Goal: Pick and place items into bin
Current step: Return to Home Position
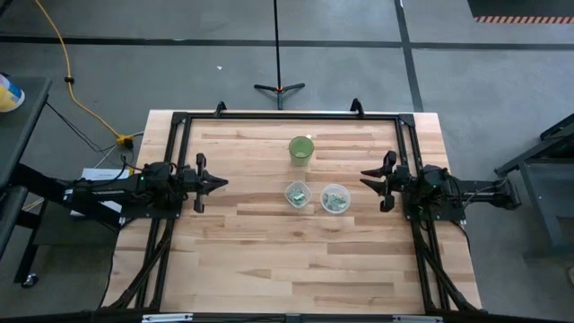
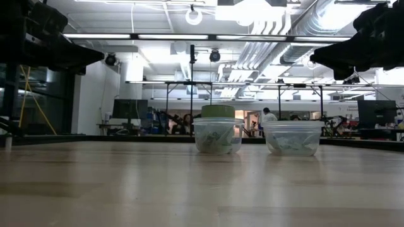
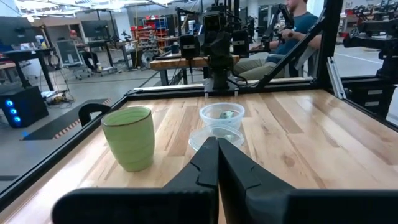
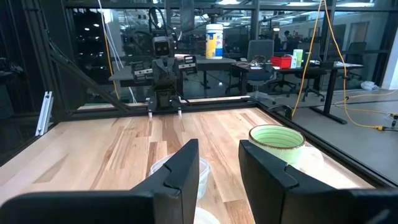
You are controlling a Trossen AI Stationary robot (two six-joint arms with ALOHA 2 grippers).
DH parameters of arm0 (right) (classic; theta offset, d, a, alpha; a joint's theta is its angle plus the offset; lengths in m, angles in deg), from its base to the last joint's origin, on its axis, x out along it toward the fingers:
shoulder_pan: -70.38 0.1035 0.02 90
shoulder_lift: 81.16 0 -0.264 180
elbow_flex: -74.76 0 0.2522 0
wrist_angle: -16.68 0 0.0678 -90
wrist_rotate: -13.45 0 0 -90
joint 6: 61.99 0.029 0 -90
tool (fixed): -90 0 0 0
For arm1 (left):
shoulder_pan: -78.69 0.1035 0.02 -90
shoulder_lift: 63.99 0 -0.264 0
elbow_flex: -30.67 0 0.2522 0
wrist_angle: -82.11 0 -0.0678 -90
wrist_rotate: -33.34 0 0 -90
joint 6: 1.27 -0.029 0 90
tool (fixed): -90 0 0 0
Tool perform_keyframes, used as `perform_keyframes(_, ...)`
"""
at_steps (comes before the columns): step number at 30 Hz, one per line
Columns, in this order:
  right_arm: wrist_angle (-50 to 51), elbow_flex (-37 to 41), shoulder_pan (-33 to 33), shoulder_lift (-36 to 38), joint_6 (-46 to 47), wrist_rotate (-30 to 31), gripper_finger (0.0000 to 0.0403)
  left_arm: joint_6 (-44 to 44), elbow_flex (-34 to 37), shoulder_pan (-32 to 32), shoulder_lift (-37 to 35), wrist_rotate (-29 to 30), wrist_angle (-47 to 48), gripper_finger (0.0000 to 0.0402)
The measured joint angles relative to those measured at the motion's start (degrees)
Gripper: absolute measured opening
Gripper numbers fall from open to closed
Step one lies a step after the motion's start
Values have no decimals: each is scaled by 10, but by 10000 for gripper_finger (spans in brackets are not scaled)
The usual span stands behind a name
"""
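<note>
Two small clear tubs stand on their bases mid-table: the left tub [image 1: 297, 194] [image 2: 214, 135] and the right tub [image 1: 334, 198] [image 2: 291, 137]. Both hold pale green-and-white packets [image 1: 335, 201] [image 3: 227, 114]. My left gripper [image 1: 222, 183] [image 3: 217, 152] hovers above the table, left of the tubs, shut and empty. My right gripper [image 1: 364, 177] [image 4: 219, 163] hovers right of the tubs, open and empty. No loose packets show on the table.
A green cup [image 1: 301, 149] [image 3: 129, 137] [image 4: 276, 140] stands upright just beyond the left tub. A black frame [image 1: 287, 115] runs along the table's far and side edges. Bare wood [image 1: 296, 269] lies toward the near edge. A seated person [image 3: 292, 37] is beyond the table.
</note>
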Motion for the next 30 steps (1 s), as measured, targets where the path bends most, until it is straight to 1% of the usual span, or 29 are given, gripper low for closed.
perform_keyframes(4, 0, 0, 0, 0, 0, 0, 106, 0, 0, 0, 0, 0, 0, 39)
perform_keyframes(15, 0, 0, 0, 0, 0, 0, 106, 1, 0, 0, 0, 0, 0, 68)
perform_keyframes(25, 0, 0, 0, 0, 0, 0, 106, 2, 0, 0, 0, 0, 0, 60)
perform_keyframes(30, 0, 0, 0, 0, 0, 0, 106, 2, 0, 0, 0, 0, 0, 64)
